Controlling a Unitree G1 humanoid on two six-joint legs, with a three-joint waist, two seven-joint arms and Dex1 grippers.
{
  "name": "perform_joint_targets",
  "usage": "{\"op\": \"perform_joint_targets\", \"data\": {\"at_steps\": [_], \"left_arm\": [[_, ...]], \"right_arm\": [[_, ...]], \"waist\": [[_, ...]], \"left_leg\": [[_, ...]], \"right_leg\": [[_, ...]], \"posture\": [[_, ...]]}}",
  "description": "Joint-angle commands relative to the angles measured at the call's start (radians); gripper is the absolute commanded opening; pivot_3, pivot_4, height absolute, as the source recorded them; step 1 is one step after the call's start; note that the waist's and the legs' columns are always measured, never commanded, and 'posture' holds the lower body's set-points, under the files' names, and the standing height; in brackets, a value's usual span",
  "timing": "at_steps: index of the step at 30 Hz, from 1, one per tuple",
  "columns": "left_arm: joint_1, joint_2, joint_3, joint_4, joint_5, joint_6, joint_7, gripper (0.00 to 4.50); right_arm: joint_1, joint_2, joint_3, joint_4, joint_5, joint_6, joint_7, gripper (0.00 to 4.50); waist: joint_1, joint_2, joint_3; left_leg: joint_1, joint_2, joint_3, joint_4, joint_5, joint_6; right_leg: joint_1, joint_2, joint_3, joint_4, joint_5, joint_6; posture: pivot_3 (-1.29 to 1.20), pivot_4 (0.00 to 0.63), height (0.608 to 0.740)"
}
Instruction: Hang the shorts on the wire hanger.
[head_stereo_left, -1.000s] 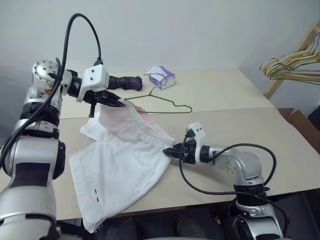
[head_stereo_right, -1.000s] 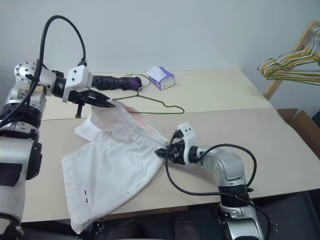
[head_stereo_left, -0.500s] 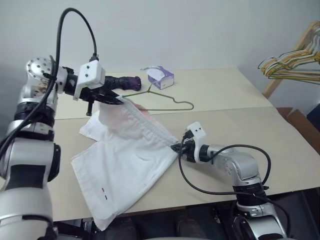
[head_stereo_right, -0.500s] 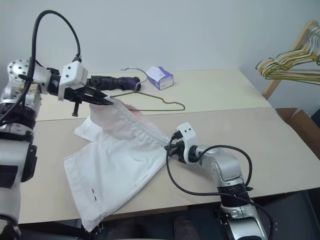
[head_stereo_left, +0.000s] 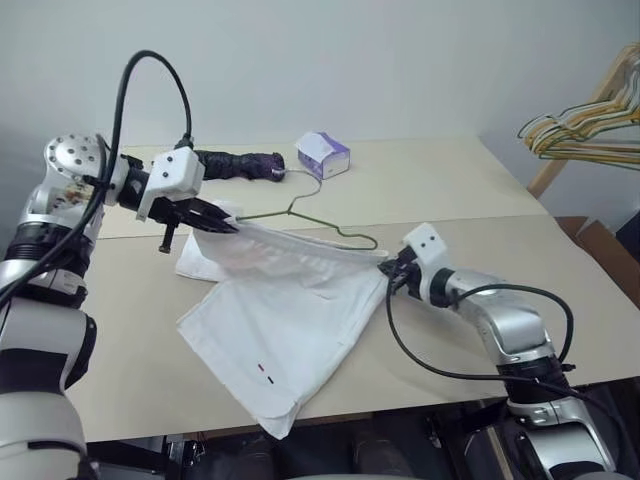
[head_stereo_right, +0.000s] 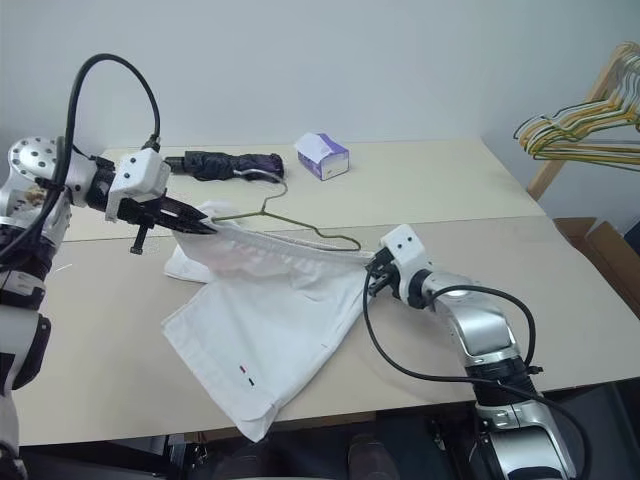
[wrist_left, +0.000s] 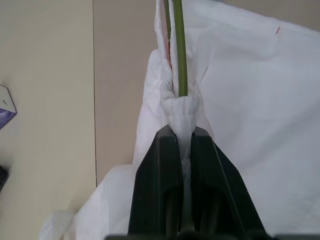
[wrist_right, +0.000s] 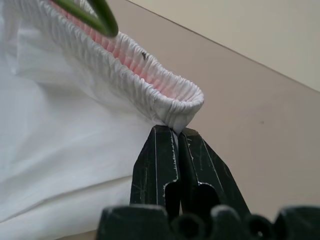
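So both grippers are clamped on the shorts (head_stereo_left: 290, 310) right now: the left gripper (head_stereo_left: 226, 224) pinches the left end of the gathered waistband, the right gripper (head_stereo_left: 388, 272) pinches the right end, and the band runs stretched between them above the table (head_stereo_left: 560, 290). The legs drape down toward the near edge. The wire hanger (head_stereo_left: 300, 212) sits along the waistband, its hook poking up on the far side, near the tissue box (head_stereo_left: 323, 155) and a dark folded umbrella (head_stereo_left: 240, 163).

Robot test lab: bare white wall, plain table (head_stereo_left: 480, 180), hangers on a wooden rack (head_stereo_left: 590, 110).
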Motion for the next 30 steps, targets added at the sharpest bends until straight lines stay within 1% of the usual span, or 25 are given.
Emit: {"op": "perform_joint_targets", "data": {"at_steps": [1, 7, 11, 13, 16, 18, 21, 24, 26, 30], "left_arm": [[-0.013, 0.017, 0.032, 0.032, 0.036, -0.021, -0.003, 0.00], [-0.019, -0.014, 0.050, 0.072, 0.091, -0.060, -0.003, 0.00], [-0.043, -0.069, 0.120, 0.105, 0.124, -0.070, 0.009, 0.00], [-0.053, -0.087, 0.145, 0.110, 0.141, -0.072, 0.015, 0.00], [-0.067, -0.102, 0.170, 0.128, 0.176, -0.086, 0.021, 0.00], [-0.072, -0.108, 0.182, 0.135, 0.194, -0.096, 0.024, 0.00], [-0.074, -0.119, 0.202, 0.137, 0.213, -0.095, 0.029, 0.00], [-0.071, -0.120, 0.219, 0.130, 0.230, -0.095, 0.052, 0.00], [-0.070, -0.123, 0.237, 0.126, 0.230, -0.081, 0.053, 0.00], [-0.042, -0.119, 0.238, 0.104, 0.255, -0.086, 0.032, 0.00]], "right_arm": [[0.005, -0.044, -0.036, -0.033, -0.049, -0.064, -0.015, 0.03], [-0.019, -0.108, -0.018, -0.125, -0.088, -0.155, 0.025, 0.03], [-0.090, -0.193, 0.076, -0.149, -0.282, -0.378, 0.021, 0.03], [-0.152, -0.201, 0.088, -0.167, -0.298, -0.392, 0.051, 0.03], [-0.224, -0.244, 0.147, -0.160, -0.391, -0.450, 0.110, 0.03], [-0.265, -0.246, 0.173, -0.155, -0.411, -0.436, 0.155, 0.03], [-0.313, -0.237, 0.208, -0.175, -0.399, -0.364, 0.260, 0.03], [-0.334, -0.267, 0.275, -0.185, -0.474, -0.329, 0.344, 0.03], [-0.332, -0.276, 0.290, -0.185, -0.508, -0.348, 0.358, 0.03], [-0.387, -0.203, 0.257, -0.180, -0.499, -0.264, 0.356, 0.03]], "waist": [[0.000, 0.000, 0.000], [0.002, 0.000, 0.000], [0.001, 0.000, 0.000], [-0.001, 0.000, 0.000], [-0.003, 0.000, 0.000], [-0.004, 0.000, 0.000], [-0.004, 0.000, 0.000], [-0.003, 0.000, 0.000], [0.001, 0.000, 0.000], [-0.001, 0.000, 0.000]], "left_leg": [[0.000, 0.000, 0.000, 0.000, 0.000, 0.000], [0.000, 0.000, 0.001, 0.000, 0.000, 0.000], [0.000, 0.000, 0.002, 0.001, 0.000, 0.000], [0.000, 0.000, 0.002, 0.001, 0.000, 0.000], [0.000, 0.000, 0.002, 0.000, 0.000, 0.000], [0.000, 0.001, 0.002, 0.000, 0.000, 0.000], [0.000, 0.001, 0.002, 0.001, 0.000, 0.000], [0.000, 0.001, 0.002, 0.001, 0.000, 0.000], [0.000, 0.001, 0.002, 0.001, 0.000, 0.000], [0.000, 0.001, 0.002, 0.001, 0.000, 0.000]], "right_leg": [[0.000, 0.000, 0.000, 0.000, 0.000, 0.000], [0.000, 0.000, 0.000, 0.000, 0.000, 0.000], [0.000, 0.000, 0.000, 0.000, 0.000, 0.000], [0.000, 0.000, 0.000, 0.000, 0.000, 0.000], [-0.001, 0.000, 0.000, 0.000, 0.000, 0.000], [-0.001, 0.001, 0.000, 0.000, 0.000, 0.000], [0.000, 0.001, 0.000, 0.000, 0.000, 0.000], [0.000, 0.001, 0.000, 0.000, 0.000, 0.000], [0.000, 0.001, 0.000, 0.000, 0.000, 0.000], [-0.001, 0.001, 0.000, 0.000, 0.000, 0.000]], "posture": [[-0.08, 0.000, 0.740], [-0.09, 0.000, 0.740], [-0.11, 0.000, 0.740], [-0.11, 0.000, 0.740], [-0.11, 0.000, 0.740], [-0.11, 0.000, 0.740], [-0.10, 0.000, 0.740], [-0.10, 0.000, 0.740], [-0.09, 0.000, 0.740], [-0.09, 0.000, 0.740]]}}
